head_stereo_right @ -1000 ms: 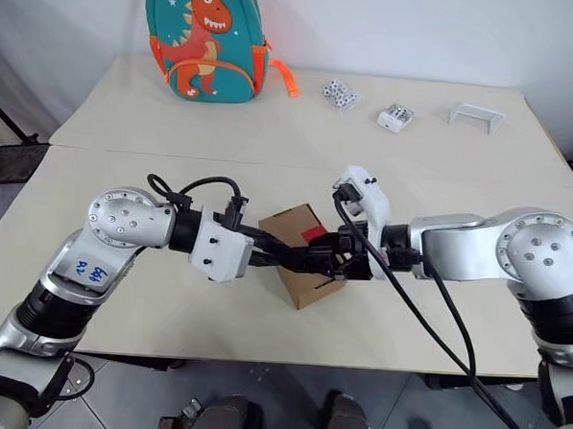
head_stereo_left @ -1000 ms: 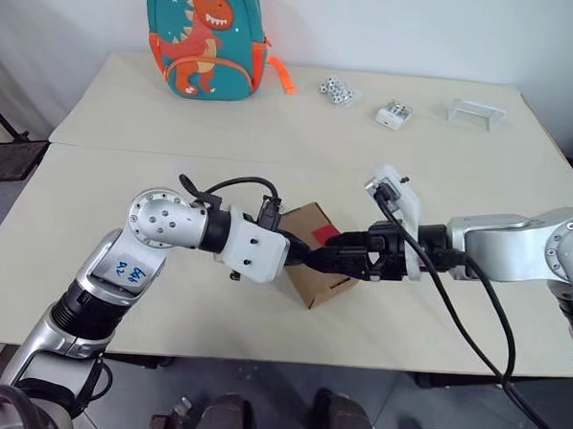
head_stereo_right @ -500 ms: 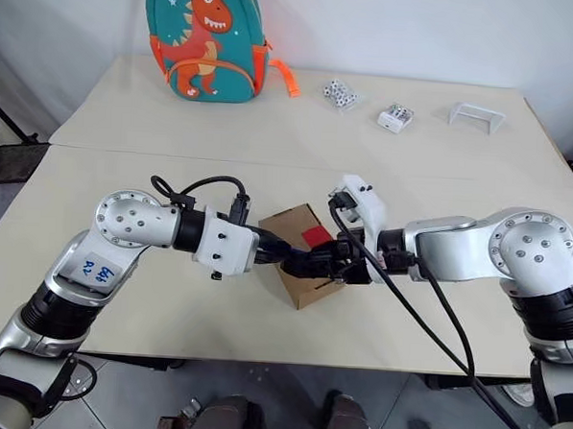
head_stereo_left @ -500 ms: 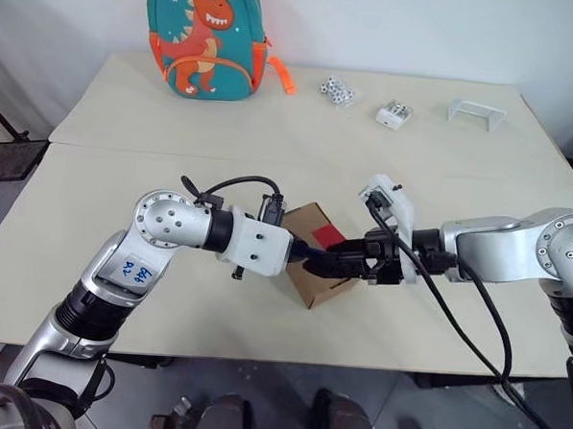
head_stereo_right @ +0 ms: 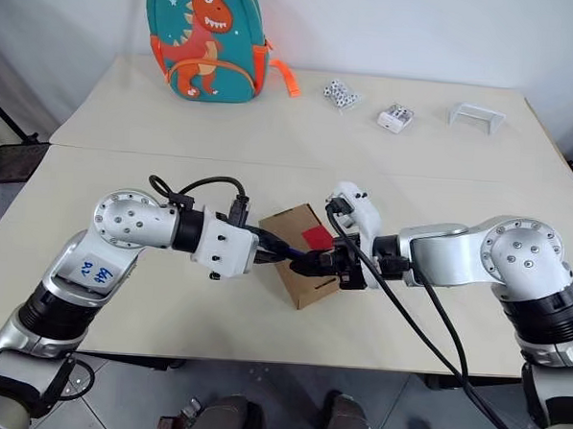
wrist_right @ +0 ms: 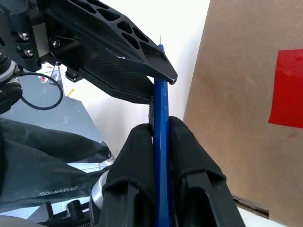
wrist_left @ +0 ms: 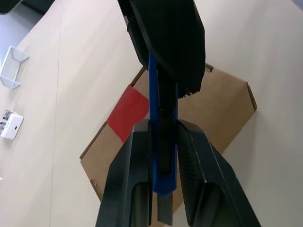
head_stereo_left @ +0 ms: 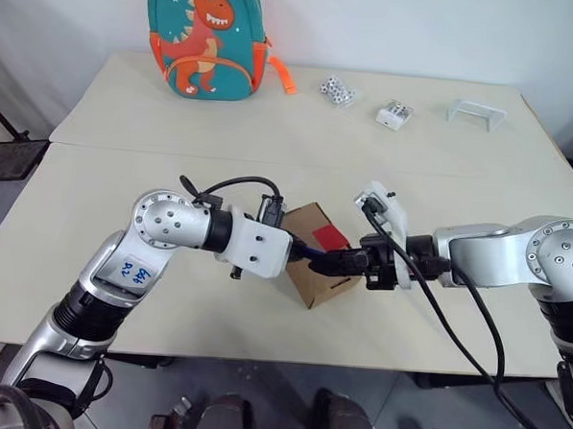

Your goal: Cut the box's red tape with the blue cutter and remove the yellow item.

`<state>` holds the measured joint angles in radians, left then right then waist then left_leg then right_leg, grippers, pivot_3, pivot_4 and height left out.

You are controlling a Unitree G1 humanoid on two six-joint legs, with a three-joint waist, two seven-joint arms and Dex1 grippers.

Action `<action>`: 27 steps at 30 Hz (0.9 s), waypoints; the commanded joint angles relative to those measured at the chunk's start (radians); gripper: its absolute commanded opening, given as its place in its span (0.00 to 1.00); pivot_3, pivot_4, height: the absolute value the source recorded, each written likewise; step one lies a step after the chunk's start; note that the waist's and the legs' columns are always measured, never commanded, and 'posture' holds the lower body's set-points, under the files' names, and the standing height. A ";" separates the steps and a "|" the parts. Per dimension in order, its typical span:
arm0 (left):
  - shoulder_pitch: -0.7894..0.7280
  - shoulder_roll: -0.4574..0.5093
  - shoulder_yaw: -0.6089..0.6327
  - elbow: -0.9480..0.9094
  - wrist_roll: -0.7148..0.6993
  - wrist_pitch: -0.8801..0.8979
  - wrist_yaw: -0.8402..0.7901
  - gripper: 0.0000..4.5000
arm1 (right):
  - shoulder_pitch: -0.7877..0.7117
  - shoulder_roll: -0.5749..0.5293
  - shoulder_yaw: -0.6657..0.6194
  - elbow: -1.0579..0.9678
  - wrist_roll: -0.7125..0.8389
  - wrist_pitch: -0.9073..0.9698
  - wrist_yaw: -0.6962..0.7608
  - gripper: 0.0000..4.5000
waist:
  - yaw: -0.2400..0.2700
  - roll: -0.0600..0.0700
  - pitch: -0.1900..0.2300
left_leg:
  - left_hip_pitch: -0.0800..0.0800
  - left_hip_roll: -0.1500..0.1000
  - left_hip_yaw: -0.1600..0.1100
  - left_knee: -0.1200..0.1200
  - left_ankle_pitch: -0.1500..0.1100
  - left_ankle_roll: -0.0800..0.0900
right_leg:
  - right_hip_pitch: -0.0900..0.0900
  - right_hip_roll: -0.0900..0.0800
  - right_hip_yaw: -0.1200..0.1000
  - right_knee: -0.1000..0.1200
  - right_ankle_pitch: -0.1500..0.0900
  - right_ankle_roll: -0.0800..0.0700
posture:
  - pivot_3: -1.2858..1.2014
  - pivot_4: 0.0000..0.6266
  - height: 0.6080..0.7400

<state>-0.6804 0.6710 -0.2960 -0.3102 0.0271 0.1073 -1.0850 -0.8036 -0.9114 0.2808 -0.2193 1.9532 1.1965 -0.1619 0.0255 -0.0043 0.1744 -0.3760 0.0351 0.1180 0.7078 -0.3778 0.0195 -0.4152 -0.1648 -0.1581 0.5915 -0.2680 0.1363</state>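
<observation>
Left wrist view: the left pincer pinches the blue cutter, and the right pincer now pinches its other end, having stood spread a second ago. Both meet over the box, which lies closed on the bench with the red tape on its lid. A blue scrawl on the left arm's sticker is unreadable. Farther back stands a dinosaur backpack.
</observation>
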 commanded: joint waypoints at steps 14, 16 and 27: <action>0.096 0.200 0.402 -0.065 -0.612 0.484 -0.152 0.80 | 0.039 -0.035 -0.097 -0.035 -0.015 -0.001 0.049 0.02 | -0.005 0.000 0.000 | 0.000 0.001 -0.001 0.000 0.000 -0.001 | 0.000 0.000 0.000 0.001 0.000 0.000 | 0.52 0.24 1.00; 0.087 0.194 0.482 0.004 -0.697 0.572 -0.105 0.80 | 0.054 -0.066 -0.124 -0.057 -0.036 0.007 0.069 0.02 | -0.002 0.000 0.000 | 0.000 0.001 -0.001 0.000 0.000 -0.001 | 0.000 0.000 0.000 0.001 0.000 0.000 | 0.52 0.24 1.00; 0.164 0.018 0.370 0.127 -0.578 0.522 0.094 0.27 | 0.212 -0.294 -0.382 -0.150 -0.317 -0.003 0.166 0.02 | 0.003 0.000 0.000 | 0.000 -0.001 -0.002 0.001 0.000 -0.001 | 0.002 0.000 0.000 0.000 0.000 0.001 | 0.52 0.24 1.00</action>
<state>-0.4874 0.7064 0.0940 -0.1595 -0.5615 0.6420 -1.0264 -0.5958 -1.1850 -0.0511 -0.3441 1.6586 1.2098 0.0058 0.0286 -0.0047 0.1748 -0.3760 0.0344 0.1168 0.7092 -0.3783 0.0184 -0.4133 -0.1650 -0.1583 0.5909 -0.2675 0.1374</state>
